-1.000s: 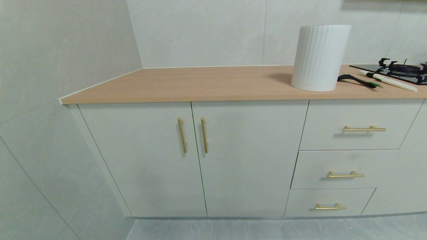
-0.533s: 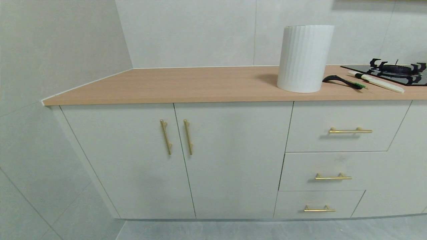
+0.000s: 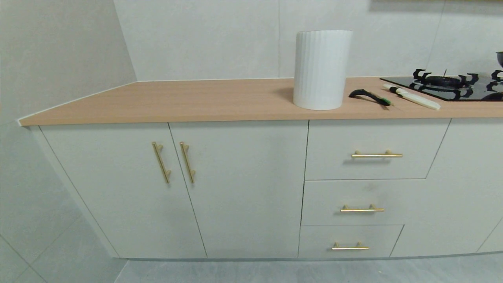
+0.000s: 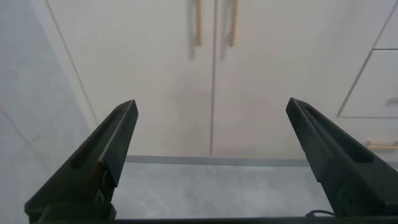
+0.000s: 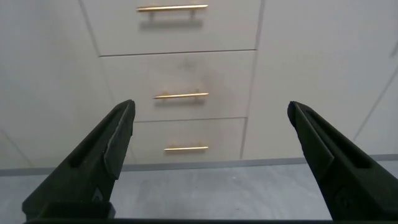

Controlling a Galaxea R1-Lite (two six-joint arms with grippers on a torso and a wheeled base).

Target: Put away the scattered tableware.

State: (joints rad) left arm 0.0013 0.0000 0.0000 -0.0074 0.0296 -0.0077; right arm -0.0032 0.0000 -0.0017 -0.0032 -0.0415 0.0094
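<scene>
On the wooden countertop (image 3: 196,102) stands a tall white ribbed holder (image 3: 321,68). Just right of it lie a black-handled utensil with a green tip (image 3: 369,96) and a cream-coloured knife with a dark handle (image 3: 412,96). My left gripper (image 4: 211,118) is open, held low in front of the double cabinet doors (image 4: 214,74) with nothing between its fingers. My right gripper (image 5: 211,115) is open too, low and facing the stack of drawers (image 5: 180,93), also with nothing in it.
A black gas hob (image 3: 448,84) sits at the countertop's right end. Below are two cabinet doors with gold handles (image 3: 173,161) and three drawers (image 3: 361,181). A tiled wall closes off the left side; grey floor (image 3: 275,271) runs along the base.
The whole head view has shifted: the counter and holder slide left in the picture and more of the hob shows, so the camera has moved rightward. Nothing on the counter has moved.
</scene>
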